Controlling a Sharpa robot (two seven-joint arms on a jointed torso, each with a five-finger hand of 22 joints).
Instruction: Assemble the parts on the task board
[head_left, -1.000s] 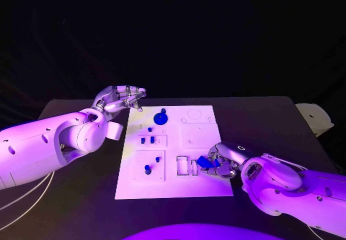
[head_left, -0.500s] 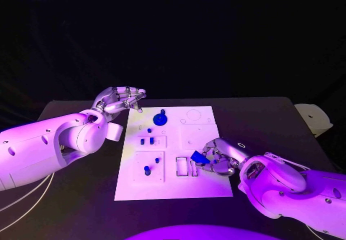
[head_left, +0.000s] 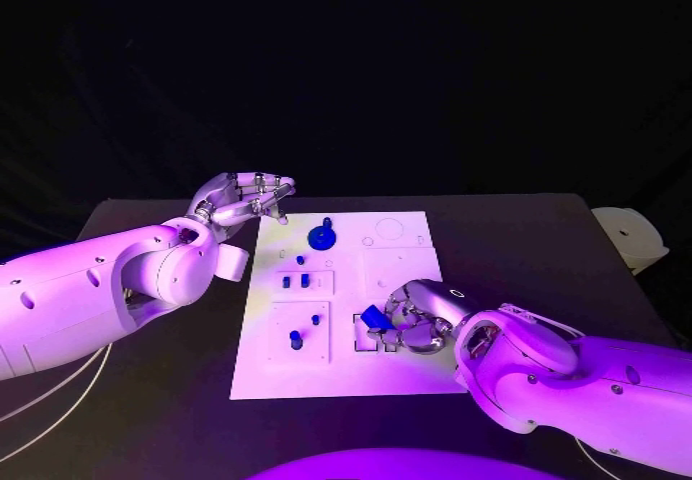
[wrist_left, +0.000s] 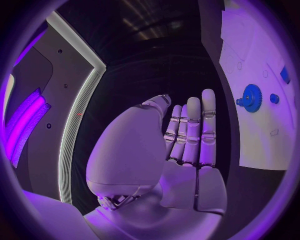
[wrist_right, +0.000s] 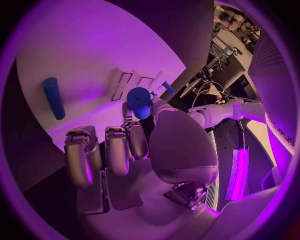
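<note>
Near the board's front right corner, right hand (head_left: 411, 318) sits over the white board (head_left: 411, 380), fingers curled in, pinching a small blue block (head_left: 376, 317) between thumb and fingertips. Block is off the surface, above the two narrow slots (head_left: 375, 335) near the board's front edge. Right wrist view shows same block (wrist_right: 139, 102) at the fingertips, other fingers (wrist_right: 78, 155) bent side by side below it, and a blue peg (wrist_right: 54, 98) lying flat on the board further off, apart from the hand.

Front left part of board: raised panel with a blue pin (head_left: 296, 340) standing in it and a smaller blue piece (head_left: 316, 319) just behind. Mid left: another panel with two small blue pieces (head_left: 294, 282) side by side, one more blue dot (head_left: 300, 260) behind them.

Toward the far edge, left of centre: blue gear (head_left: 320, 238) with a knob, flat on the board; left wrist view shows the gear (wrist_left: 251, 96) too, a small blue stud (wrist_left: 274, 98) just beside it.

Past the far left corner, left hand (head_left: 242, 198) hovers above the table (head_left: 159, 230) just off the board's left edge, holding nothing. Left wrist view has its fingers (wrist_left: 194, 131) straight and pressed together, thumb tucked beside them; head view has them looking slightly bent.
</note>
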